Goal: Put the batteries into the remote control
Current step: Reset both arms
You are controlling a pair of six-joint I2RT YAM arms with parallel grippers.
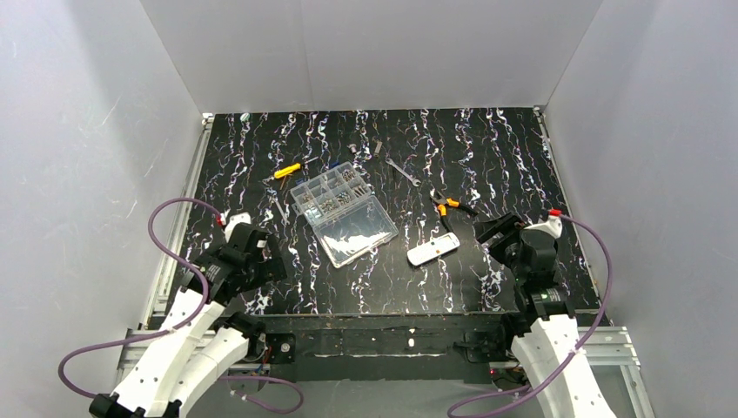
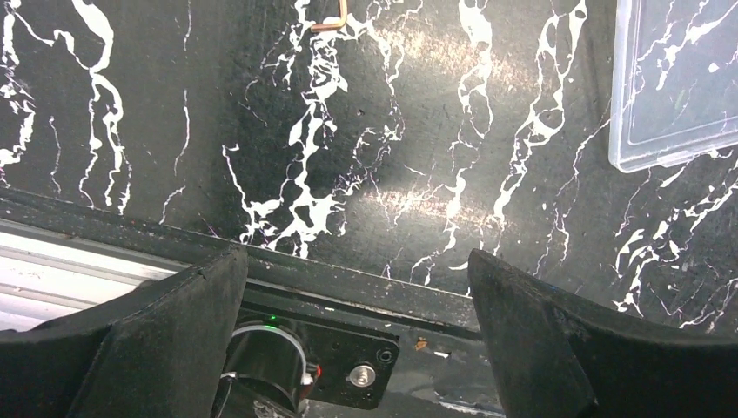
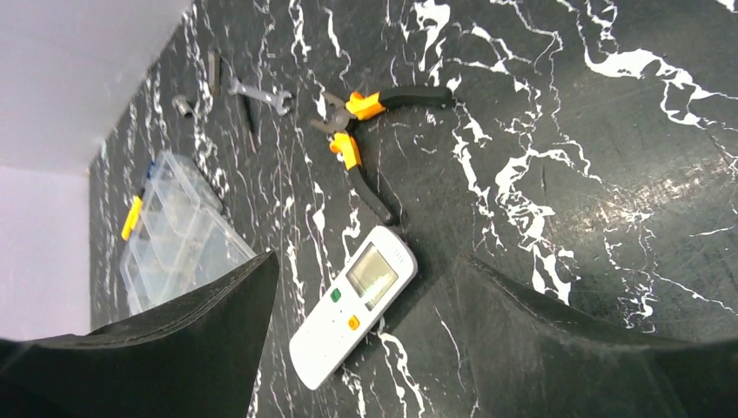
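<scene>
At the near left, the left gripper hangs low over a bare part of the table, close to its near edge. Its fingers are wide apart and hold nothing, so it seems only to wait out of the way. At the near right, the right gripper also has its fingers spread, with nothing between them. It is placed just right of the remote control, probably so that it can reach it. The remote control lies flat on the table, right of the centre, with its display and coloured buttons upward. Its back is therefore against the table and hidden, and one cannot tell if the recess is open or filled. Just behind the remote control lie the orange-handled pliers, almost touching its far end. More to the left is the clear compartment box with its lid open, and at its far left a yellow-handled screwdriver and to its right a small wrench. The batteries cannot be found with certainty, because the small parts near the box are too tiny to identify.
</scene>
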